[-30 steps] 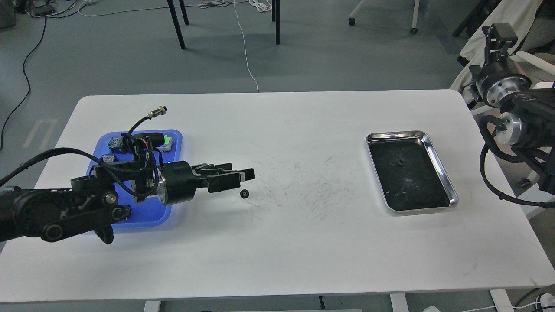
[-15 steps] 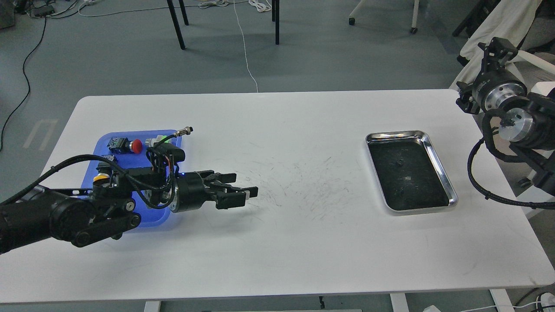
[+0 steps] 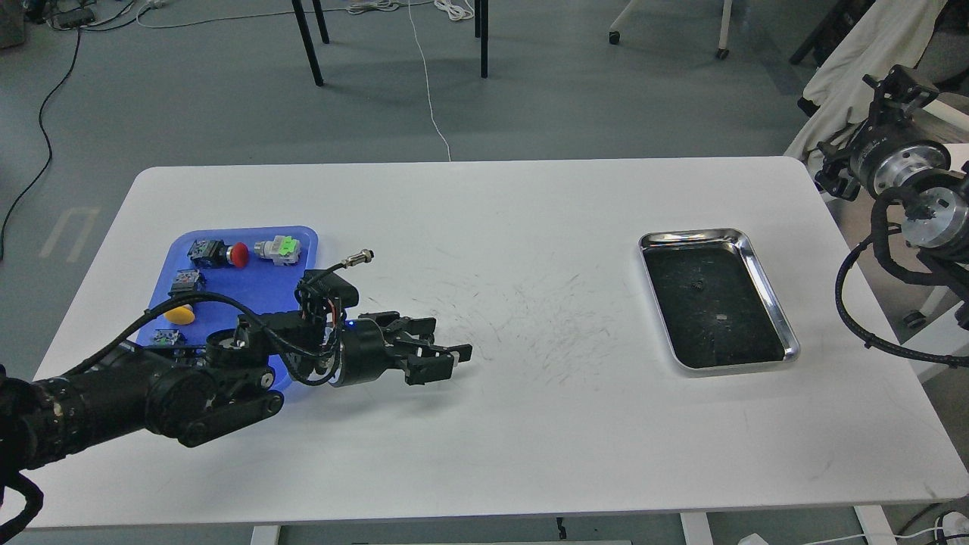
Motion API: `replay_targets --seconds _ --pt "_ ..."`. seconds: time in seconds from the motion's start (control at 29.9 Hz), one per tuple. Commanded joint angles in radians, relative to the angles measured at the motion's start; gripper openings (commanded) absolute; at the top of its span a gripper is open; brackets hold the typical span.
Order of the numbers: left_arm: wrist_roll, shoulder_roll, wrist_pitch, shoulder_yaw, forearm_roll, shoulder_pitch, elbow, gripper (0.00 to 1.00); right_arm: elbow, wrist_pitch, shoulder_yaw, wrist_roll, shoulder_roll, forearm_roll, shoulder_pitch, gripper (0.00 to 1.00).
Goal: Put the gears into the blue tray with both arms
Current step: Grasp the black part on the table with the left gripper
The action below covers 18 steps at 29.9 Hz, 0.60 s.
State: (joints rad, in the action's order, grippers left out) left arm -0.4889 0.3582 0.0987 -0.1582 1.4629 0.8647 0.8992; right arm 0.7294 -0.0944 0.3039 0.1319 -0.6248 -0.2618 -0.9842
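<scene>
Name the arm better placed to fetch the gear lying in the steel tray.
Right. The gear lies in the steel tray on its side; the left gripper is over mid-table, well away.

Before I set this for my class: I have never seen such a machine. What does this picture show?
The single picture comes from a camera in a humanoid robot's head, looking down at a white table. Its two black arms reach in from the sides.

The left gripper hangs low over the table beside a blue tray. I cannot tell whether it holds anything. The right gripper is raised beyond the table's far right corner and is too small to judge.

The blue tray holds pushbutton switches with red, green and yellow caps. In the steel tray on the right lies one tiny black gear.
</scene>
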Motion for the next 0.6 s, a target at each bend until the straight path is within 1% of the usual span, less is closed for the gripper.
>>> replay_targets --seconds 0.0,0.2,0.27,0.47,0.57 --pt "0.000 -0.001 0.018 -0.001 0.004 -0.003 -0.031 0.85 0.001 0.001 0.000 0.002 -0.001 0.001 0.004 0.97" --pt "0.000 0.005 0.027 -0.001 0.008 -0.001 -0.046 0.82 -0.001 0.002 -0.002 0.003 0.008 0.006 0.005 0.97" --pt "0.000 0.011 0.039 -0.003 0.025 -0.001 -0.046 0.79 -0.001 0.005 -0.003 0.005 0.010 0.006 0.005 0.97" --pt "0.000 0.053 0.070 -0.001 0.132 -0.003 -0.036 0.78 -0.002 0.008 -0.003 0.009 0.016 0.009 0.009 0.97" --pt "0.000 0.058 0.107 -0.004 0.209 -0.004 -0.043 0.78 -0.002 0.008 -0.005 0.011 0.016 0.010 0.009 0.97"
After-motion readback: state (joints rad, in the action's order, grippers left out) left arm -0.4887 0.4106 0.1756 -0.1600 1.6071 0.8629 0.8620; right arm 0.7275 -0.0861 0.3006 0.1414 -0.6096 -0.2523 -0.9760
